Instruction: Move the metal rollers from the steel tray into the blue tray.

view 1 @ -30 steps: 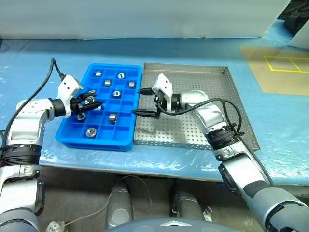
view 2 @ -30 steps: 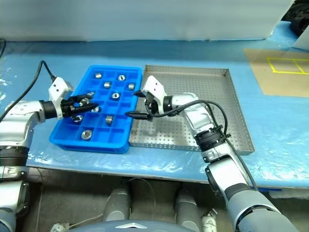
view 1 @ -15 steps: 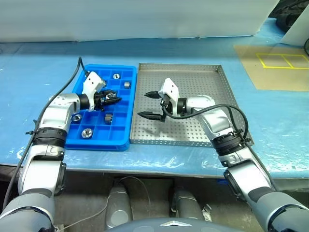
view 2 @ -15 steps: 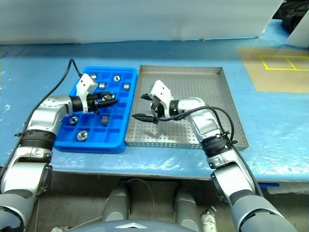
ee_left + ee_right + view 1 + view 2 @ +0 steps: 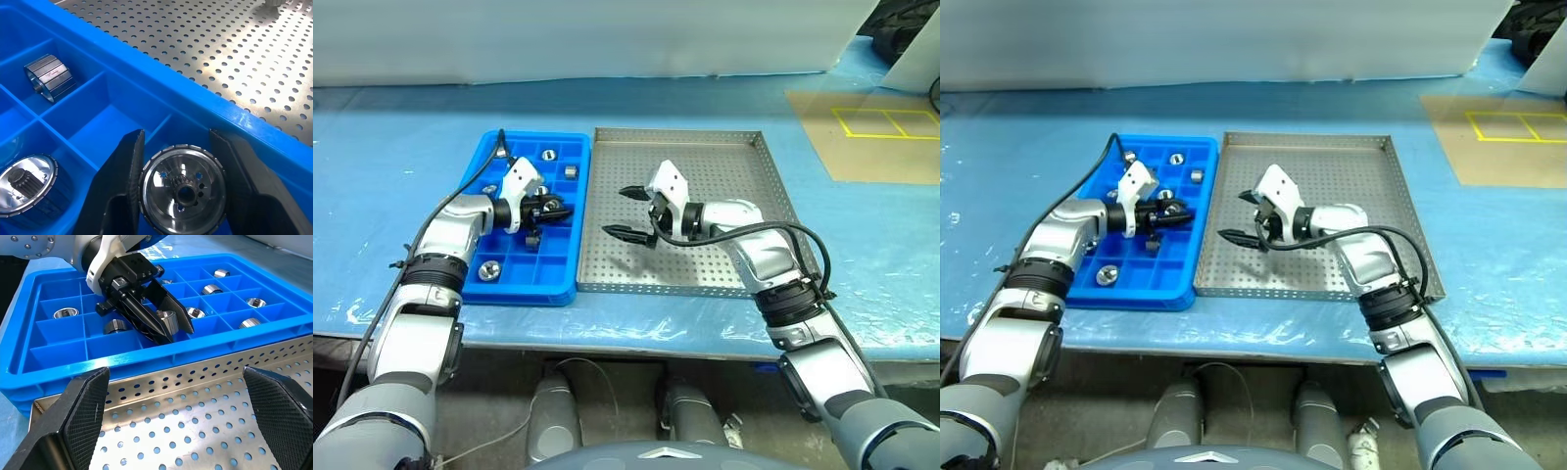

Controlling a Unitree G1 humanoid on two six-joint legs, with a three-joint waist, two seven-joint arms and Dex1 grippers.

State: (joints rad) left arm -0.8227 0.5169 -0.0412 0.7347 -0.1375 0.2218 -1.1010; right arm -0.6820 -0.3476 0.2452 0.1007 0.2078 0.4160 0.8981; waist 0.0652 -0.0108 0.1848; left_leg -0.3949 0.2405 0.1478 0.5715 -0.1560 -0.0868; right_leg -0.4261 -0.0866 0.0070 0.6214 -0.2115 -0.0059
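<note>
A long table covered with light blue plastic sheeting (image 5: 391, 147) carries two trays side by side, touching along one edge. The bright blue plastic tray with a grid of small square compartments (image 5: 514, 290) lies under the left pincer (image 5: 554, 210), and the large square perforated steel tray with a low rim (image 5: 759, 176) lies under the right pincer (image 5: 626, 211), stretching beyond it.

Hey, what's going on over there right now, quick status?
Left tool over the blue tray, a metal roller between its fingers. Right tool open over the steel tray. Nothing in the way.
</note>
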